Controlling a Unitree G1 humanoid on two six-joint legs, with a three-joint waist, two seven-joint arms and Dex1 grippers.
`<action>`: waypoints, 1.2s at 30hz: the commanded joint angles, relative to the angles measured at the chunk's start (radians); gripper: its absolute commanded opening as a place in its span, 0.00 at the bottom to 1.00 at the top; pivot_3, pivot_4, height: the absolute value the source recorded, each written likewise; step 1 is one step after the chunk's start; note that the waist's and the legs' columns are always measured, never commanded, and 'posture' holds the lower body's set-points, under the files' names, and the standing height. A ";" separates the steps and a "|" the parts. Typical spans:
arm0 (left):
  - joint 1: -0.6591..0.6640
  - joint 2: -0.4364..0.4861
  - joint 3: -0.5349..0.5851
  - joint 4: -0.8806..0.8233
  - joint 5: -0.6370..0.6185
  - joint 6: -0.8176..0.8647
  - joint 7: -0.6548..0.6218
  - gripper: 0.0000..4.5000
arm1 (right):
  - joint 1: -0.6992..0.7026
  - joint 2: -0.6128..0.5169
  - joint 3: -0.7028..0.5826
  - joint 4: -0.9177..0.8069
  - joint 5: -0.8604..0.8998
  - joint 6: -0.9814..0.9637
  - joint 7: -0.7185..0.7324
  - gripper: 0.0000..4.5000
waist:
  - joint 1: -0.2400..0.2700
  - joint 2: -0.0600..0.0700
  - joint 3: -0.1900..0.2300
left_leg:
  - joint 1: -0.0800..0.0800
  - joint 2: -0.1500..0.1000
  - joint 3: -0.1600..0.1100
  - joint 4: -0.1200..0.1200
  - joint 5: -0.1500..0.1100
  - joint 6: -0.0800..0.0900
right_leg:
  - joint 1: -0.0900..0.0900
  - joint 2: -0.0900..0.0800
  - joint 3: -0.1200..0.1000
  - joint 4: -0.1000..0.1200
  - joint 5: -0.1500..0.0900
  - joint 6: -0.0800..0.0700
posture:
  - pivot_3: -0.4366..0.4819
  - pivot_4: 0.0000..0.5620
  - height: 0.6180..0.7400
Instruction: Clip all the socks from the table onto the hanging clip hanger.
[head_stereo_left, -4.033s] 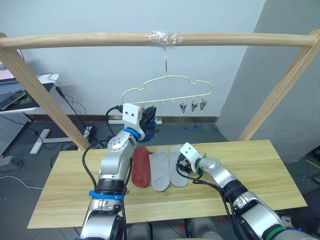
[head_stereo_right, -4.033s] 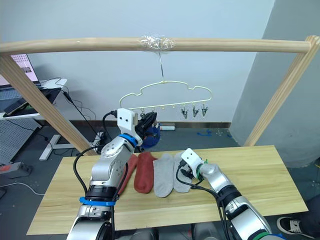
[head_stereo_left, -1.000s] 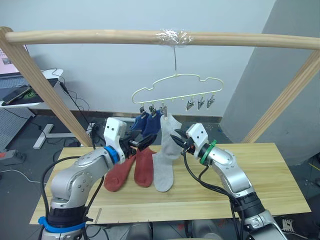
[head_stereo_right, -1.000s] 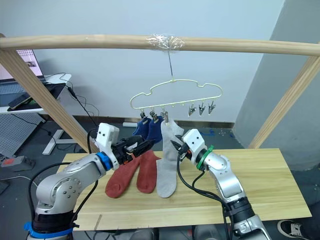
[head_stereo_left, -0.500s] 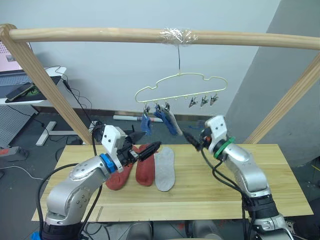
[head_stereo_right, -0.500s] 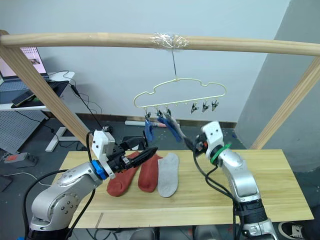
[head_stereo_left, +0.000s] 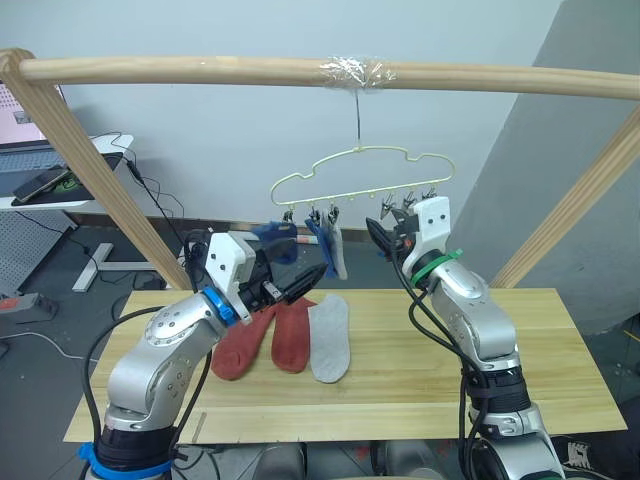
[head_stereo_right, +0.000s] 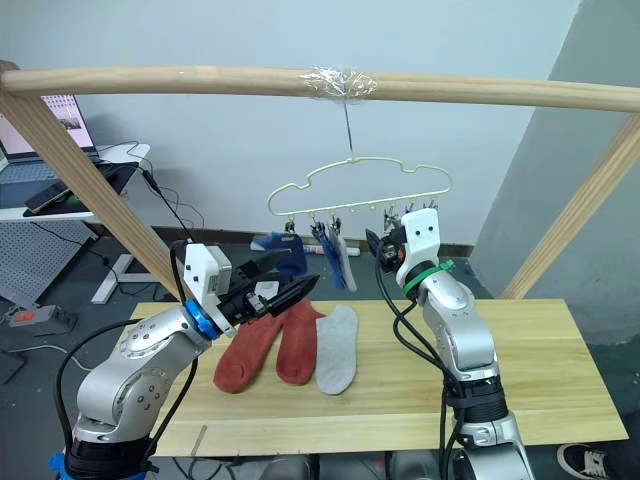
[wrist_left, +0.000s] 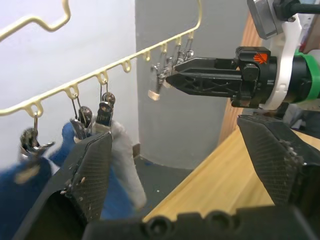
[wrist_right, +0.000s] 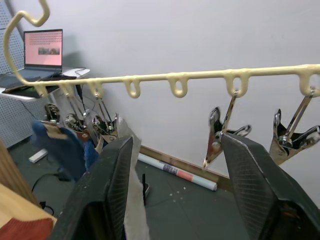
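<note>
your landmark is the clip hanger (head_stereo_left: 360, 178), a thin pale-yellow wire with a wavy outline, hooked under the taped middle of the wooden pole (head_stereo_left: 200, 70). start at its left end: two blue socks (head_stereo_right: 283, 247) hang from the first clips, blurred, one swung out to the left, and a light grey sock (head_stereo_left: 337, 252) hangs just right of them. your left pincer (head_stereo_left: 305, 283) sits below and left of those socks with its jaws apart and nothing between them. under the hanger, on the desk (head_stereo_left: 500, 380), two rust-red socks (head_stereo_left: 268, 338) lie side by side, touching, with the other grey sock (head_stereo_left: 329, 338) against the right one. moving right, three clips (wrist_right: 220, 131) on the hanger's right half carry nothing. your right pincer (head_stereo_left: 382, 237) is up at the row, just below those bare clips, jaws spread and empty.

the desk to the right of the hanger is bare planks out to the edge, and slanted wooden posts frame both ends.

the right wrist view gives you the bare clips close up and the grey sock's clipped cuff; the left wrist view shows the right pincer's fingers (wrist_left: 210, 82) level with the hanger's lower wire.
</note>
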 joint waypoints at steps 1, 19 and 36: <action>-0.010 -0.008 -0.005 -0.017 0.009 -0.027 0.000 0.98 | -0.039 0.009 -0.017 0.014 -0.001 -0.021 -0.033 0.64 | -0.002 0.000 0.000 | 0.000 0.000 0.000 0.000 0.000 0.000 | 0.000 0.000 0.000 0.000 0.000 0.000 | 0.45 0.11 1.00; -0.028 -0.052 -0.024 -0.055 0.021 -0.061 -0.005 0.98 | -0.148 0.054 -0.051 0.198 0.014 -0.059 -0.091 0.64 | -0.004 0.000 -0.001 | 0.001 0.000 0.000 0.003 0.000 0.000 | -0.002 0.000 0.001 0.010 0.000 0.000 | 0.46 0.11 1.00; -0.046 -0.079 -0.041 -0.066 0.020 -0.069 0.005 0.98 | -0.205 0.065 -0.065 0.257 0.018 -0.112 -0.099 0.64 | -0.005 0.000 -0.001 | 0.002 0.000 0.000 0.004 0.001 0.001 | -0.002 0.001 0.001 0.013 0.000 -0.001 | 0.46 0.12 1.00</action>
